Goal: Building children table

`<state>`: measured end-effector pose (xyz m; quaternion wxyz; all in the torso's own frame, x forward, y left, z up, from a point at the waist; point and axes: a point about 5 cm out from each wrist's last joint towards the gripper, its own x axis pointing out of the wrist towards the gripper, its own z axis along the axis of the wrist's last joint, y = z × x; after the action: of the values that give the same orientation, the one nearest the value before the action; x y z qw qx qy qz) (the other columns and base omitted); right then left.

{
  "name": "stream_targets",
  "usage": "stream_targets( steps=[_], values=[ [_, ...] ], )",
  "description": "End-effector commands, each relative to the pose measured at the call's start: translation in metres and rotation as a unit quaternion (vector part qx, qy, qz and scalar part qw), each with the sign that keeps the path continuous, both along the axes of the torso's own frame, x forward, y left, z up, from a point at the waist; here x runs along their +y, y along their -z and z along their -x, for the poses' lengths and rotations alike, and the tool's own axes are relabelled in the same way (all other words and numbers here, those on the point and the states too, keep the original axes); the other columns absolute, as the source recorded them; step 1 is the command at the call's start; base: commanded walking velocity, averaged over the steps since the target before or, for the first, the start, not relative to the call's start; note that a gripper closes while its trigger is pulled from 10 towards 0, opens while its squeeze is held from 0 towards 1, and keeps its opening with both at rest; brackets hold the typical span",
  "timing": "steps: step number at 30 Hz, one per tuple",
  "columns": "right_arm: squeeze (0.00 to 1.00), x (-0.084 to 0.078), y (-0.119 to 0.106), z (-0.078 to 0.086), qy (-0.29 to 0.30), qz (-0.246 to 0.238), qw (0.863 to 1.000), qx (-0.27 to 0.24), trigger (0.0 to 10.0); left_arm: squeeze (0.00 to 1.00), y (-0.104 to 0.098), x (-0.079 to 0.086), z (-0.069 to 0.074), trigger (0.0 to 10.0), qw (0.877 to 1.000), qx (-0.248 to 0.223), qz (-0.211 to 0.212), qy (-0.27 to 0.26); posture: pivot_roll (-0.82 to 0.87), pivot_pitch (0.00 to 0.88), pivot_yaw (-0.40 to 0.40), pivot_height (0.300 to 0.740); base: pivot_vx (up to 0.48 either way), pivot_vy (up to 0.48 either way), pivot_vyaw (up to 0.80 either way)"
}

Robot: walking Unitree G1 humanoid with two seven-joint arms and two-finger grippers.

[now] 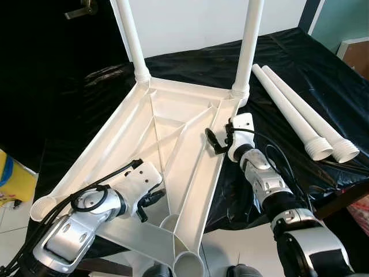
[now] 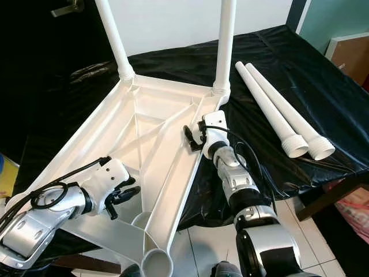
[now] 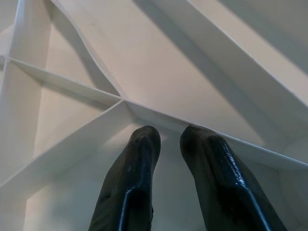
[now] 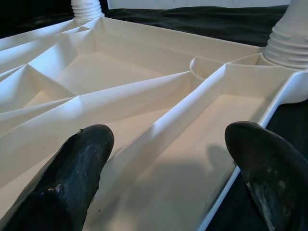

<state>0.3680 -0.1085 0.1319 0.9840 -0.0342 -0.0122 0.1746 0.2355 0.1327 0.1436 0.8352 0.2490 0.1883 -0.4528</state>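
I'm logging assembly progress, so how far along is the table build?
About halfway. Two white plastic legs already stand in the far corners of the upside-down white ribbed tabletop. Both end effectors, left and right, sit over it, holding nothing. Two loose white legs on the black sheet and two open near sockets remain.

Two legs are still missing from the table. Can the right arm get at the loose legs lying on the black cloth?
Probably yes: the loose legs lie uncovered just off to the right gripper's side, its fingers open over the tabletop rim.
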Motion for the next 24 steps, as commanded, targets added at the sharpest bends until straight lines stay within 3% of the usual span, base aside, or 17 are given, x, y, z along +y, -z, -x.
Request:
stream_targets(
  steps=[1, 9, 11, 13, 19, 22, 24],
  values=[
    [0.00, 0.006, 0.001, 0.000, -0.003, 0.002, 1.000, 0.001, 10.0, 0.00, -0.005, -0.009, 0.000, 10.0, 1.000, -0.013, 0.014, 0.025, 0.01, 0.116, 0.076, 0.740, 0.000, 0.000, 0.00],
    [0.00, -0.016, -0.005, -0.001, 0.054, -0.021, 0.998, -0.028, 10.0, 0.00, -0.024, -0.002, -0.017, 10.0, 0.995, -0.081, 0.043, -0.025, 0.01, 0.122, 0.071, 0.740, 0.000, 0.000, 0.00],
    [0.00, -0.023, -0.006, 0.001, 0.066, -0.027, 0.997, -0.041, 10.0, 0.00, -0.035, 0.002, -0.023, 10.0, 0.992, -0.105, 0.065, -0.040, 0.01, 0.123, 0.072, 0.740, 0.000, 0.000, 0.00],
    [0.00, -0.034, -0.006, 0.008, 0.074, -0.033, 0.995, -0.063, 10.0, 0.00, -0.051, 0.008, -0.030, 10.0, 0.983, -0.119, 0.119, -0.067, 0.01, 0.127, 0.071, 0.740, 0.000, 0.000, 0.00],
    [0.00, -0.034, -0.002, 0.035, 0.011, -0.020, 0.996, -0.085, 10.0, 0.00, -0.056, 0.012, -0.016, 10.0, 0.979, -0.128, 0.156, -0.022, 0.00, 0.136, 0.069, 0.740, 0.000, 0.000, 0.00],
    [0.00, -0.030, 0.002, 0.053, -0.057, -0.004, 0.995, -0.084, 10.0, 0.00, -0.059, 0.008, 0.003, 10.0, 0.971, -0.110, 0.208, 0.027, -0.02, 0.141, 0.072, 0.740, 0.000, 0.000, 0.00],
    [0.00, -0.030, 0.001, 0.059, -0.079, -0.002, 0.994, -0.082, 10.0, 0.00, -0.060, 0.007, 0.009, 10.0, 0.969, -0.112, 0.215, 0.046, -0.02, 0.141, 0.072, 0.740, 0.000, 0.000, 0.00]
  ],
)
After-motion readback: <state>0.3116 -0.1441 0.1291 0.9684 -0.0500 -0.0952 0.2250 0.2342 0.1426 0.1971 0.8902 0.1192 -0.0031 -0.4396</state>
